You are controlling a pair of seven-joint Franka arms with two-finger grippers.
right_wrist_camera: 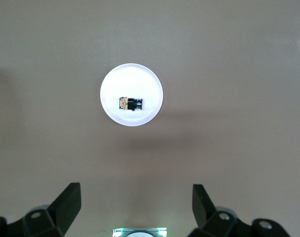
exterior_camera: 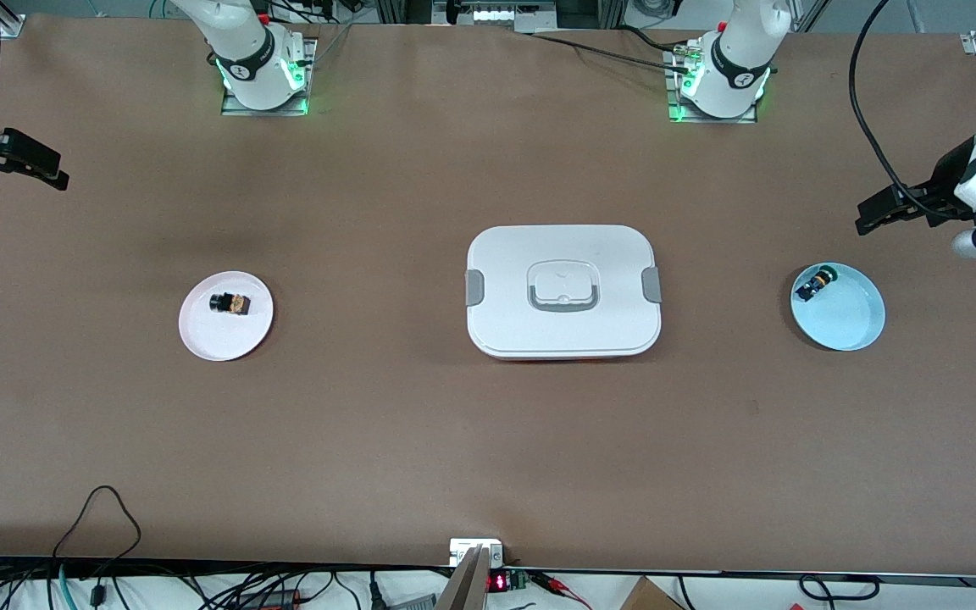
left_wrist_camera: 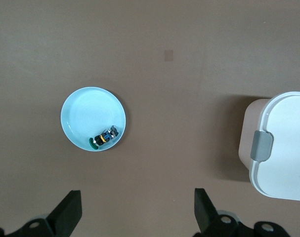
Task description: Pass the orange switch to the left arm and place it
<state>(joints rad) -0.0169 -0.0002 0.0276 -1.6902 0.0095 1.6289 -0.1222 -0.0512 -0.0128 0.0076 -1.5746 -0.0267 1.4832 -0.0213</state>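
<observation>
Brown desk point(exterior_camera: 420, 440) all round, and at its middle sits the white box point(exterior_camera: 563, 291), which you can take as your landmark. Nothing of the transfer looks done yet, as far as you can judge: the orange switch point(exterior_camera: 230, 302) lies on its side on the white plate point(exterior_camera: 202, 335), well apart from the box toward the right arm's end of the desk. No claw touches it.

Your right claw point(right_wrist_camera: 135, 202) hangs high over the desk near that end, its fingers spread wide and holding nothing; the right wrist view looks straight down on the plate with the switch lying across its middle, so the claw is above the plate's neighbourhood but far from a grasp.

Your left claw point(left_wrist_camera: 137, 210) hangs over the desk at the left arm's end of the box, also spread wide and empty. Below it sits the pale blue plate point(exterior_camera: 856, 318), holding only the black-and-blue part with a green cap point(exterior_camera: 816, 282).

Everything is left: the pickup, the pass between arms clear of the box, and the set-down, likely on the blue plate.
</observation>
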